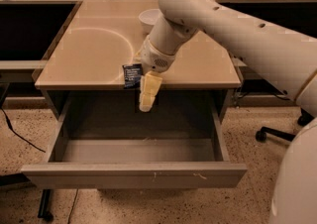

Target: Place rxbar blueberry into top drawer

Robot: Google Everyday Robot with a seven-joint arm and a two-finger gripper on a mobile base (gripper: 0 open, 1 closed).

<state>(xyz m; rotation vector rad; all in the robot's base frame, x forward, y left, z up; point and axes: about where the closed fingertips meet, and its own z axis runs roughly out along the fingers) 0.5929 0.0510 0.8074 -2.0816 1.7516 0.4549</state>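
Note:
The rxbar blueberry (132, 76) is a small dark navy wrapper with white print, standing at the front edge of the tabletop. My gripper (145, 95) is open beside it, with cream fingers (148, 91) pointing down over the back of the open top drawer (133, 173). The drawer is pulled out wide, grey-beige, and its inside shows nothing in it. The bar is not yet in my grip.
A white bowl (149, 19) stands on the beige tabletop (94, 49) behind my arm. Shelving with small items runs along the back. A chair base (277, 134) sits on the floor at right; a cable lies at left.

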